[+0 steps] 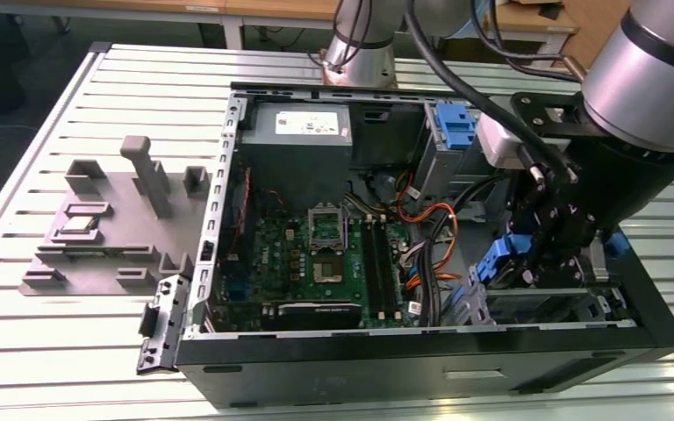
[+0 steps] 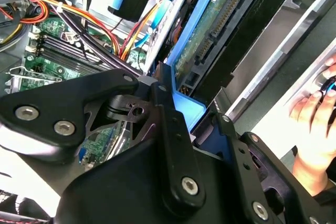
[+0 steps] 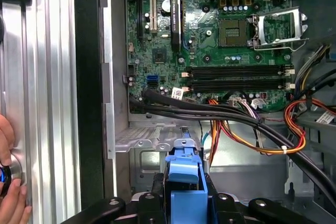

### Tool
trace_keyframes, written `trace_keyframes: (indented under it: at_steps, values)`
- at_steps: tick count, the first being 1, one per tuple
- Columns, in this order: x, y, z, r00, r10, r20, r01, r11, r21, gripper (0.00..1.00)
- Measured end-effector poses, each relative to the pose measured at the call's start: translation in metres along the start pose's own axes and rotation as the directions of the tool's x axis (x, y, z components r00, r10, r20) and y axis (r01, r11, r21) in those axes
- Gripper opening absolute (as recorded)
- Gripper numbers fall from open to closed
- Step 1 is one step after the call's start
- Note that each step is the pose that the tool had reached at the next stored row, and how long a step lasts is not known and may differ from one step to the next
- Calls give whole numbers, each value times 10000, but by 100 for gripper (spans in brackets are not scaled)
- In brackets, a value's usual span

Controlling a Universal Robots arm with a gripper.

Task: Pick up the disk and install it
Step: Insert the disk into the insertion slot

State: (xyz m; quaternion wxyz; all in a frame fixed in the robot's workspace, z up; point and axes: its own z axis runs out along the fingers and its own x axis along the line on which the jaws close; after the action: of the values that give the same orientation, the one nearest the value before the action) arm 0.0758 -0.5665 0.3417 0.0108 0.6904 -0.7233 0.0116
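The disk (image 1: 495, 263) stands on edge in its blue carrier at the front corner of the open computer case (image 1: 431, 360), on the exterior view's right. My gripper (image 1: 539, 261) is shut on it, just above the metal drive bay (image 1: 548, 307). The second wrist view shows the disk's green circuit board (image 2: 223, 17) and the blue carrier rim (image 2: 186, 103) past the black gripper links. In the first wrist view, the blue carrier (image 3: 185, 179) sits between my black fingers (image 3: 223, 201), over the bay's metal floor (image 3: 152, 140).
The motherboard (image 1: 326, 254) covers part of the case floor, with black and orange cables (image 3: 236, 116) running beside the bay. A blue bracket (image 1: 455, 127) and the power supply (image 1: 302, 127) sit at the back. A grey fixture (image 1: 103, 228) stands on the slatted table. A person's hand (image 2: 315, 129) rests outside the case.
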Motion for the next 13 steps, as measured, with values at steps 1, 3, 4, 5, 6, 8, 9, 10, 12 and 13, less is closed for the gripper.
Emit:
trace_keyframes:
  at_steps: [1, 3, 4, 5, 6, 8, 9, 10, 12, 13]
  values:
    - [0, 0, 9, 10000, 0, 0, 0, 10000, 0, 36]
    - [-1, 0, 24, 10000, 0, 0, 0, 10000, 0, 36]
    - [-1, 0, 32, 10000, 0, 0, 0, 10000, 0, 36]
    - [-1, 0, 40, 10000, 0, 0, 0, 10000, 0, 36]
    - [-1, 0, 50, 10000, 0, 0, 0, 10000, 0, 36]
    - [-2, 0, 70, 10000, 0, 1, 0, 10000, 0, 36]
    - [-2, 0, 80, 10000, 0, 0, 0, 10000, 0, 36]
    - [-3, 0, 87, 10000, 0, 1, 0, 10000, 0, 36]
    - [-3, 0, 88, 10000, 0, -1, 0, 10000, 0, 36]
    - [-3, 0, 88, 10000, 0, -1, 0, 10000, 0, 36]
